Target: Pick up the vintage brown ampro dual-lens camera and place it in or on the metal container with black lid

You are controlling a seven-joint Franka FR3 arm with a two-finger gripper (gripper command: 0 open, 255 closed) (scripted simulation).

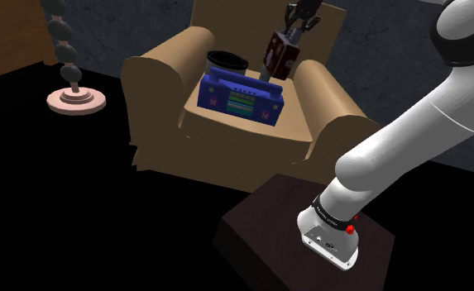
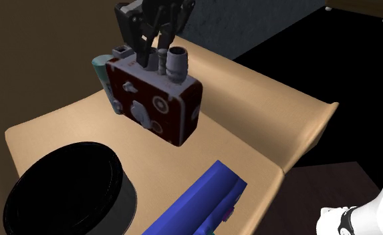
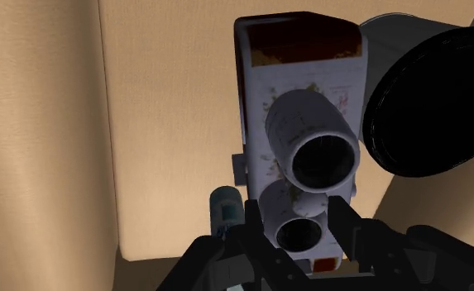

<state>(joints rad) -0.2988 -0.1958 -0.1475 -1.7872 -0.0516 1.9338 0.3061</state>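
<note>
- The gripper [image 2: 151,52] is closed on the top of the brown camera [image 2: 158,100], with its fingers clasping one of the two grey lens tubes. The camera hangs in the air above the seat of the armchair [image 1: 156,83] and touches nothing else.
- The grip takes only a small part at the top (the whole body hangs below it), so a fast move could make the camera swing or slip out.
- The container with black lid [image 2: 66,190] stands near and lower. A release off its middle could tip the camera over the lid's edge onto the cushion.
- The blue box [image 1: 241,97] lies at the seat's front beside the container, and a low path could strike it.
- The chair's back and arms close three sides. The space above the seat is open, so a high path seems safest.
</note>
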